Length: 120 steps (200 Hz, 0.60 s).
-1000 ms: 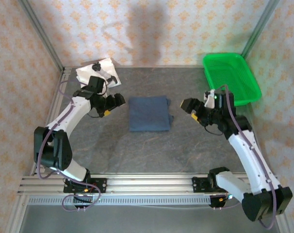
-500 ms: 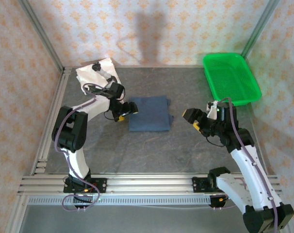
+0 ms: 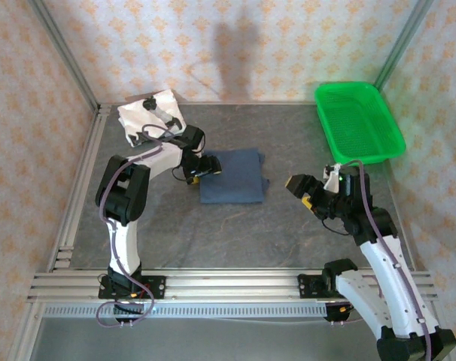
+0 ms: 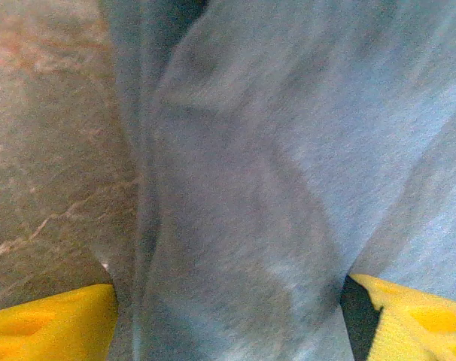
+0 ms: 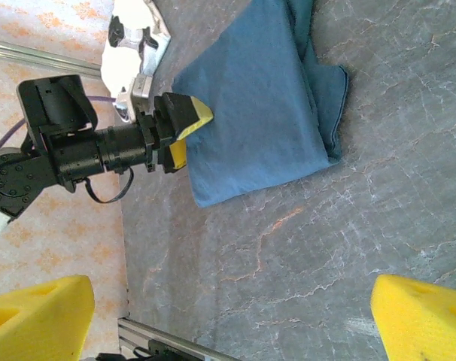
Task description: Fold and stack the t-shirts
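The grey marbled table (image 3: 235,233) carries a green mesh basket (image 3: 360,124) at its far right corner. A folded navy t-shirt (image 3: 232,180) lies flat at the table's centre. A folded white t-shirt with black patches (image 3: 138,114) sits in the far left corner, well apart from the navy one. The left gripper (image 3: 203,168) is at the navy shirt's left edge, jaws apart with cloth between its yellow fingertips (image 4: 47,331). The right gripper (image 3: 298,191) hovers right of the shirt, spread wide and empty.
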### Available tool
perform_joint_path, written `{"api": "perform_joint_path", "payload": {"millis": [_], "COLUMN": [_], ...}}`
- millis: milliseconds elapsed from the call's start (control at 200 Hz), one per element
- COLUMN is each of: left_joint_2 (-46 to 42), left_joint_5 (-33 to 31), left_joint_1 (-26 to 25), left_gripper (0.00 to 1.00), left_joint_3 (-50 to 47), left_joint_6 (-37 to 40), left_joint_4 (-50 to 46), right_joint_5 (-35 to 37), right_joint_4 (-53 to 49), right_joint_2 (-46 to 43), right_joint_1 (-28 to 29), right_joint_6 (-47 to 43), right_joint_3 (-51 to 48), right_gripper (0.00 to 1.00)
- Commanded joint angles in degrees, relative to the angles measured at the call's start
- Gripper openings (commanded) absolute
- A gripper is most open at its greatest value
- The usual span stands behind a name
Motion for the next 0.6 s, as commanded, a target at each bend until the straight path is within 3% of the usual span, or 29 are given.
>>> {"api": "perform_joint_path", "payload": {"millis": [0, 325, 595], "left_joint_2": [3.27, 11.06, 10.62], "left_joint_5": [-2.1, -9.6, -17.36], "left_joint_1": [-1.77, -5.58, -7.09], "left_gripper": [0.77, 0.49, 0.07], "left_joint_3": [3.39, 14.67, 18.36], "left_joint_6": [0.41, 4.34, 6.52], "left_joint_4": [-1.3, -14.18, -16.62], "right_joint_5": [0.73, 0.06, -0.59], "right_joint_4": [-0.76, -0.28, -0.92], "right_joint_2": [-0.89, -0.94, -0.98], "right_joint_1": [0.07, 0.02, 0.07], "right_joint_6": [0.66, 1.11, 1.15], "right_joint_3": [-0.6, -0.58, 0.47], "right_gripper": [0.95, 0.95, 0.95]}}
